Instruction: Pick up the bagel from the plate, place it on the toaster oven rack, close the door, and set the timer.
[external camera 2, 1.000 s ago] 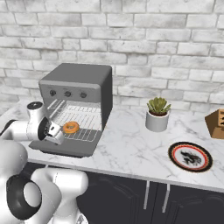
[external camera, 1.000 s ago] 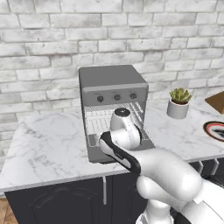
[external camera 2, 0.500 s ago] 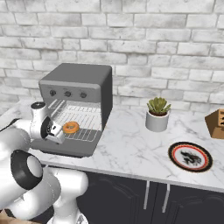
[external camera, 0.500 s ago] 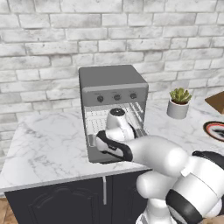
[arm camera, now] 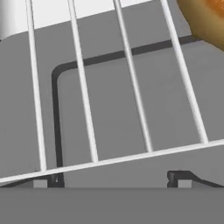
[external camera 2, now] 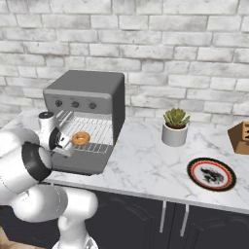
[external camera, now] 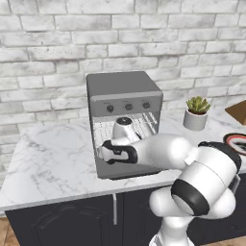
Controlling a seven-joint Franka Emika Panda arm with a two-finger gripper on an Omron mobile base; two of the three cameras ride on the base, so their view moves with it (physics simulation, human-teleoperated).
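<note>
The bagel (external camera 2: 80,138) lies flat on the toaster oven rack (external camera 2: 99,132), which is pulled out over the open door (external camera 2: 82,165). My gripper (external camera 2: 64,145) hangs open just left of the bagel, above the rack's front left corner, holding nothing. In the left base view my hand and gripper (external camera: 111,153) cover the front of the rack (external camera: 146,124). The hand view looks down through the rack wires (arm camera: 131,83) onto the door (arm camera: 113,118), with an edge of the bagel (arm camera: 204,17) at top right and my gripper (arm camera: 111,183) at the bottom. The plate (external camera 2: 211,173) sits bare far to the right.
Three knobs (external camera 2: 75,103) line the toaster oven's front panel above the opening. A potted plant (external camera 2: 175,127) stands on the counter right of the oven, and a wooden block (external camera 2: 240,136) is at the far right edge. A brick wall runs behind the counter.
My hand has shifted a little to the left over the rack's front, and the elbow has swung round. The bagel has moved back a little with the rack, and the jaws stay open.
</note>
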